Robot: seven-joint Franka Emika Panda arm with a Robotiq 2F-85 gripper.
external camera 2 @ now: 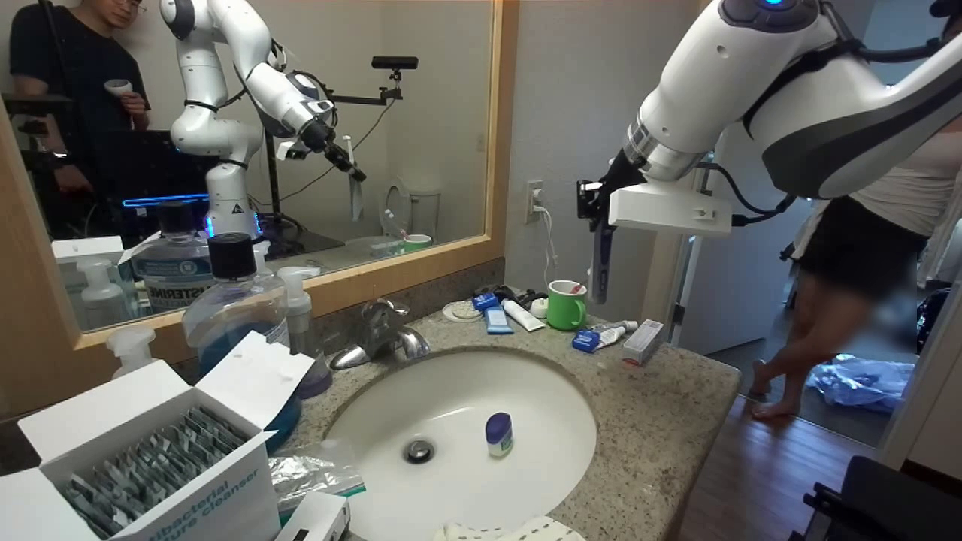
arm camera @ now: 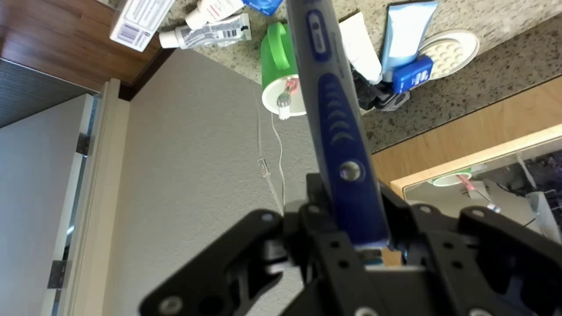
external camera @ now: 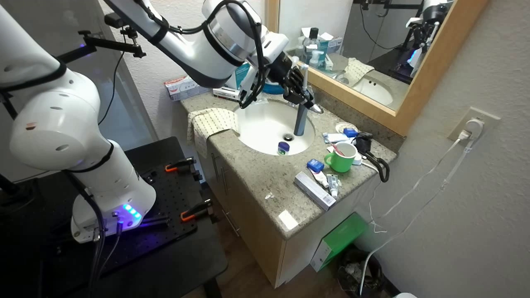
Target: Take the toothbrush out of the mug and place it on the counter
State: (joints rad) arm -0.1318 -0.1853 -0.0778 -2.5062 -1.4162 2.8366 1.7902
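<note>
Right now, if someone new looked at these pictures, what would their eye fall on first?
Most likely the big blue-and-grey toothbrush, clamped in the gripper in mid-air and slanting through the middle of the wrist view. Next would probably come the bright green mug on the counter, holding a reddish brush. After that, perhaps the small blue-capped jar in the white sink.

The open white box [external camera 2: 219, 502] bears “bacterial” above “cleanser”; the reflected bottle [external camera 2: 174, 276] bears “STERINE”, its first letters unclear. The red-and-white carton [external camera: 183, 87] is marked “Colgate”.
</note>
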